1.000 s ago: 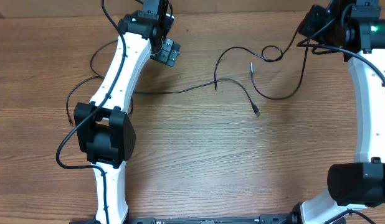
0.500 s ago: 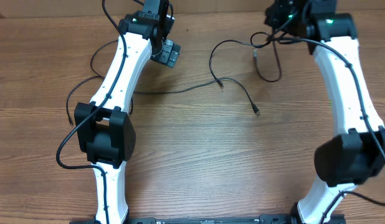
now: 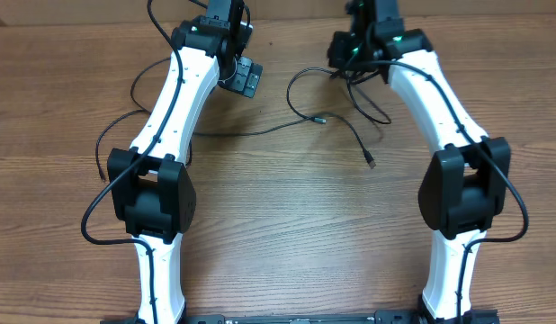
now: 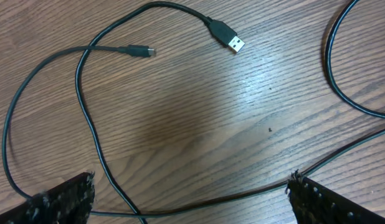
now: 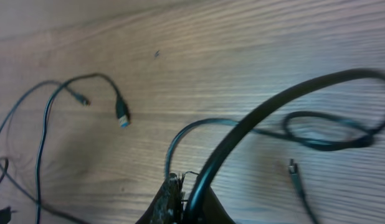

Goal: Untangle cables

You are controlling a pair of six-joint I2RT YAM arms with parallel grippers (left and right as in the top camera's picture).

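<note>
My right claw (image 5: 180, 202), clamped on a cable (image 5: 261, 115), has swung from upper right to top centre, bunching the cables (image 3: 371, 161) there, not yet freeing them, I judge; left claw (image 4: 189, 199) stands wide open, empty.

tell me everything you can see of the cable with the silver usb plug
Thin black flexible cable, rubbery-looking, ending in a black moulded plug with a flat silver tip. It lies slack on the wooden table, arcing up and left from the plug, then running down to the frame's bottom edge. It crosses a second thin cord with a smaller connector. Nothing grips it in view.
</note>
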